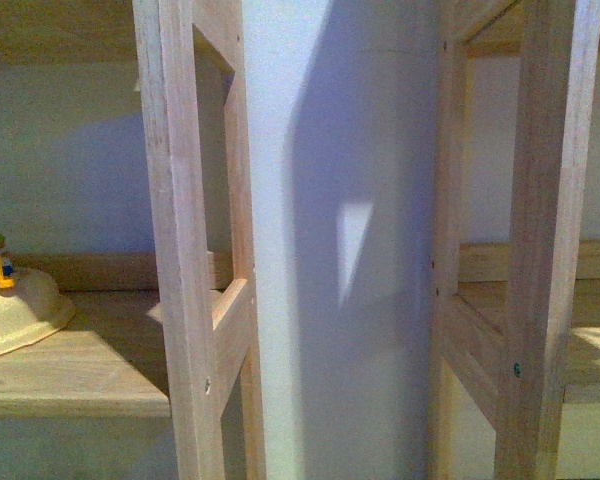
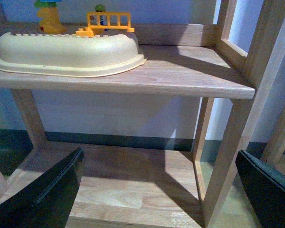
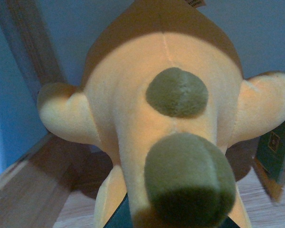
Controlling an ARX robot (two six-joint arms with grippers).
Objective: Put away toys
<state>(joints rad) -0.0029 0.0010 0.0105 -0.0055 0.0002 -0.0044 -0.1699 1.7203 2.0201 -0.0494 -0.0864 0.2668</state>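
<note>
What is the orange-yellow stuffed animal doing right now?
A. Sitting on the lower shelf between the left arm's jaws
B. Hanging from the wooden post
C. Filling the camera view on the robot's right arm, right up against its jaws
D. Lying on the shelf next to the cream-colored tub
C: the plush toy fills the right wrist view, with a dark jaw tip showing right beneath it.

An orange-yellow plush animal (image 3: 156,128) with dark green patches fills the view.
</note>
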